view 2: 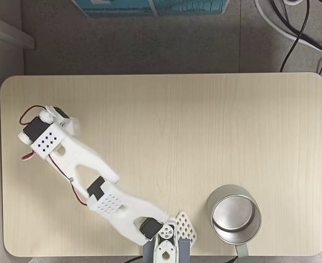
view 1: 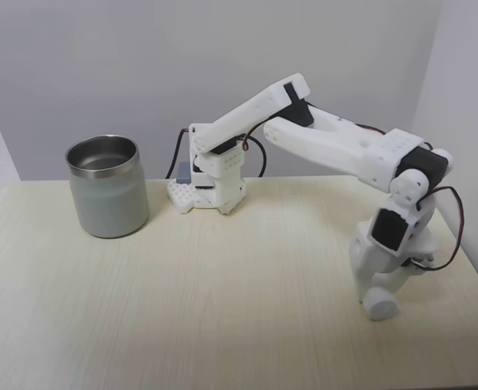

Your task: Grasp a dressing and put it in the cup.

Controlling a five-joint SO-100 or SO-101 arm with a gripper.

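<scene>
The dressing (view 1: 380,306), a small white roll, lies on the table at the right in a fixed view from the side, its round end facing the camera. My gripper (view 1: 382,294) reaches straight down onto it, and the fingers look shut on the roll, which still touches the tabletop. From above, in a fixed view, the gripper (view 2: 68,121) is at the table's left and the wrist hides the roll. The cup (view 1: 107,199), steel inside and grey-green outside, stands upright and empty far to the left; from above the cup (view 2: 235,216) is at the lower right.
The arm's base (view 1: 210,183) is fixed at the back edge of the pale wooden table (view 1: 223,309), between the cup and the gripper. Red and black cables hang at the wrist (view 1: 446,244). A wall rises close behind the table.
</scene>
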